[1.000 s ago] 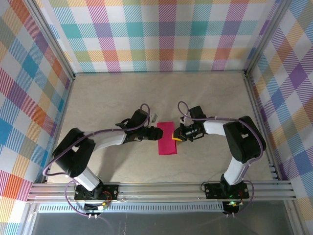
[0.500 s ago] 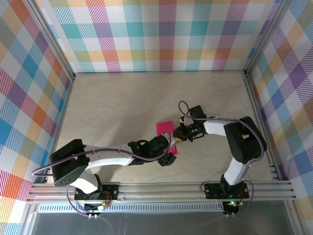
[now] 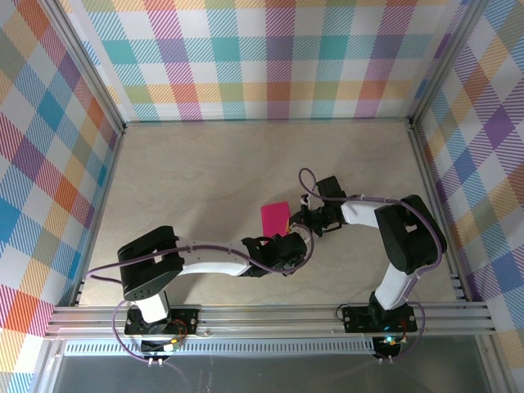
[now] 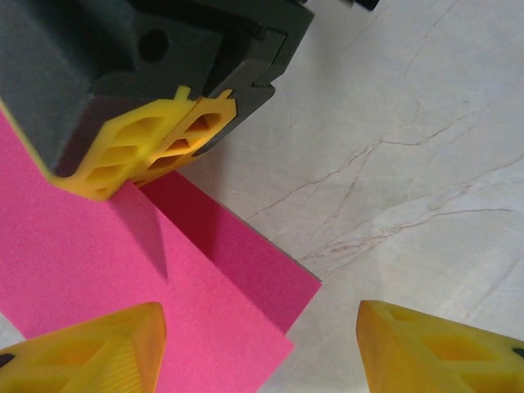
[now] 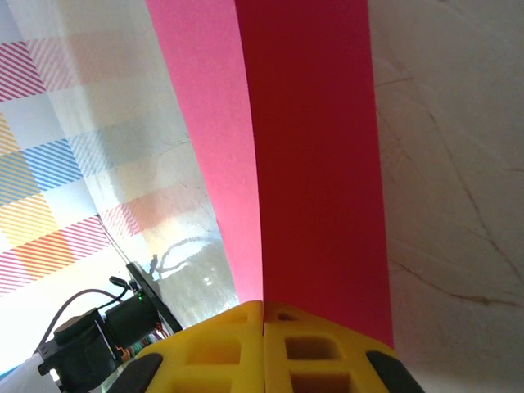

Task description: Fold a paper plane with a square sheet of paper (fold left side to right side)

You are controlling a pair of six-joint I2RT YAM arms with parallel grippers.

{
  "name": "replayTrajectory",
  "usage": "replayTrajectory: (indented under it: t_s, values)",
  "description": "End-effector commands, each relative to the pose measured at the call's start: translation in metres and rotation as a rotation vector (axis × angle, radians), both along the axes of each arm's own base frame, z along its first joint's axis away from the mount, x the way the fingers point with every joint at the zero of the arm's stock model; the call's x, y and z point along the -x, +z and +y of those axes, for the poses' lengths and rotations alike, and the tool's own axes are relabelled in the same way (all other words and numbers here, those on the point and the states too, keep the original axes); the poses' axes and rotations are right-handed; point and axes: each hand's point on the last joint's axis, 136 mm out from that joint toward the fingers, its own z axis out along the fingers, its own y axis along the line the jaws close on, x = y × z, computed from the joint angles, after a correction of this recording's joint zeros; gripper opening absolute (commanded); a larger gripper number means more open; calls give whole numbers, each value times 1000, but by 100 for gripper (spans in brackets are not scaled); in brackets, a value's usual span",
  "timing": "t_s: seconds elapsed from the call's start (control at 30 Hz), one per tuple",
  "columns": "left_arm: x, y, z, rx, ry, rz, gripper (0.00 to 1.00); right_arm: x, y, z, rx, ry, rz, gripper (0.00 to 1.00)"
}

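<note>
Your table (image 3: 205, 172) lies open toward the plaid walls (image 3: 278, 57), right gripper (image 5: 264, 309) pinching the pink sheet of paper (image 3: 275, 216), left gripper (image 4: 260, 319) spread wide, empty.

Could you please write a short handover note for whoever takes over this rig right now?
Left gripper: open, low over a corner of the pink paper sheet, one fingertip above the paper and the other above the bare table; it grips nothing.
Right gripper: shut on the sheet's edge.
Paper: mid-table, doubled into two layers whose edges sit slightly offset at the corner.
Done: the side-to-side fold appears made.
Left: probably pressing the crease flat, then every later fold; no pointed plane shape yet.
</note>
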Motion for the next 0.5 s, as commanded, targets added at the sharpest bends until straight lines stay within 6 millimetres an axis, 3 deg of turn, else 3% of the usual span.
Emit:
replayTrajectory:
  t_s: [0.0, 0.17, 0.47]
  values:
    - [-5, -3, 3, -68, 5, -35, 61, 4, 0, 0, -25, 3, 19, 7]
    - [-7, -3, 1, -66, 10, -44, 56, 4, -3, 0, -20, 4, 21, 7]
    - [-6, 1, 2, -47, 14, -45, 26, 4, -4, -1, -13, 2, 25, 8]
